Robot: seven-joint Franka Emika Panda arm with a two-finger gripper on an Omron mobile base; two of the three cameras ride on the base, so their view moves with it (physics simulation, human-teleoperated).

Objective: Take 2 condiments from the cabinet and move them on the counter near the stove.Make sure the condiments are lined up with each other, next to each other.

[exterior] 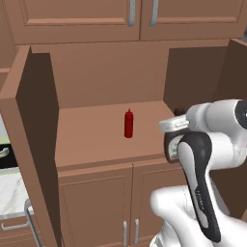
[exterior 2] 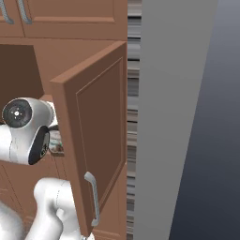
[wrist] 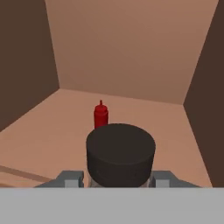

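- Gripping the dark brown bottle [wrist: 120,158] in the jaws of the gripper [wrist: 119,183]: closed only partway against its sides, black cap [wrist: 120,144] rising between the grey finger pads [wrist: 70,178] in the hand view.
- Judging the step in hand as withdrawal of the first condiment from the cabinet compartment, placement on the counter not yet done.
- Keeping the bottle upright and the grip unchanged while backing straight out along the line of entry; avoiding any roll of the wrist, since the squat body is held high, just below the cap.
- Watching clearance to the open right cabinet door [exterior 2: 93,140], standing just beside the arm in the right base view, with its silver bar handle [exterior 2: 93,197] near the robot body; swinging wide before clearing it risks a knock.
- Watching likewise the open left door [exterior: 29,140], standing well apart on the other side in the left base view.
- Locating the red squeeze bottle [wrist: 100,114] beyond the held bottle, upright on the wooden shelf [exterior: 91,140], apart from the jaws and slightly to the left in the hand view; near mid-shelf in the left base view, untouched.
- Avoiding any forward push, which would carry the held bottle toward the red one.
- Noting a strip of white counter [exterior: 9,193] at the lower left edge of the left base view, well apart from the gripper.
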